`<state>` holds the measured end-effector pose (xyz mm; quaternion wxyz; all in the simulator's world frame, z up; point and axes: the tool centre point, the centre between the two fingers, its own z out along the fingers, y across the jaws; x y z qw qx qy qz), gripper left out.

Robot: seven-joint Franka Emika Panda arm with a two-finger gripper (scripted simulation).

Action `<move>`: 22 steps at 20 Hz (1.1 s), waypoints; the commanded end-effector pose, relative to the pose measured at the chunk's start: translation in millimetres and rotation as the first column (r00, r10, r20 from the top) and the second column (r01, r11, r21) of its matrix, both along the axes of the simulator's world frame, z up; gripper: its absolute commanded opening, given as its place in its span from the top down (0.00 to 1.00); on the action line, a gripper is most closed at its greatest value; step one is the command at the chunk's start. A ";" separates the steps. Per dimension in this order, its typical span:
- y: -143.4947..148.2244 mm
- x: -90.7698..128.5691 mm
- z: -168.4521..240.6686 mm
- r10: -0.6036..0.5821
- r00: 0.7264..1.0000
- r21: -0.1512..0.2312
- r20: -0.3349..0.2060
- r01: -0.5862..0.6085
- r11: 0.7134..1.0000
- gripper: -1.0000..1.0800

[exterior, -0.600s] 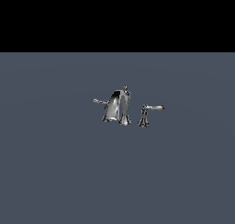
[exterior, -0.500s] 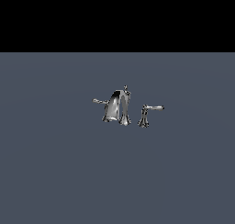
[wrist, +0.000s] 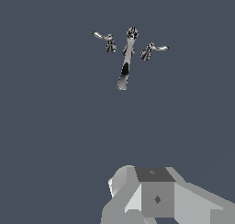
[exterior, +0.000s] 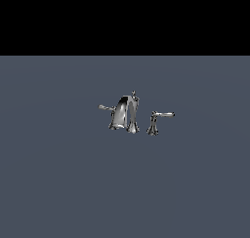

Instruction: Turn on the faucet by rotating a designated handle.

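The faucet (exterior: 125,114) is a small chrome set standing on the grey floor in the middle of the exterior view. Its arched spout (exterior: 118,116) bends down toward the exterior view's left, and a thin knob-topped rod (exterior: 134,94) rises behind it. The handle (exterior: 104,107) is the short thin lever sticking out sideways from its own small pedestal beside the spout toward the exterior view's left. In the wrist view the faucet (wrist: 125,67) shows from above, far off, with the handle (wrist: 100,35) beside the spout. No fingers show in either view.
A longer lever (exterior: 165,114) on its own flared pedestal (exterior: 153,128) stands apart, at the exterior view's right of the spout. A white and grey block of the arm (wrist: 156,195) fills the wrist view's edge. Plain grey floor (exterior: 63,183) surrounds the faucet.
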<state>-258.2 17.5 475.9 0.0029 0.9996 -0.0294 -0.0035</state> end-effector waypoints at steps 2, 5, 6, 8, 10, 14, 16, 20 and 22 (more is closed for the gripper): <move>8.1 4.1 -8.7 -0.040 0.999 0.000 0.000 0.040 0.999 1.00; 17.1 9.3 -18.7 -0.086 0.996 0.000 0.000 0.086 0.996 1.00; 20.5 11.4 -22.4 -0.104 0.995 0.000 0.000 0.104 0.995 1.00; 27.8 16.2 -30.7 -0.142 0.990 0.001 0.000 0.142 0.990 1.00; 35.6 21.8 -39.7 -0.183 0.983 0.001 0.000 0.183 0.983 1.00; 50.8 34.3 -58.2 -0.267 0.964 0.001 0.000 0.267 0.964 1.00; 58.1 41.1 -67.4 -0.308 0.951 0.002 0.000 0.308 0.951 1.00; 71.9 55.7 -86.0 -0.388 0.922 0.003 0.000 0.388 0.921 1.00; 78.4 63.5 -95.3 -0.428 0.904 0.003 0.000 0.428 0.904 1.00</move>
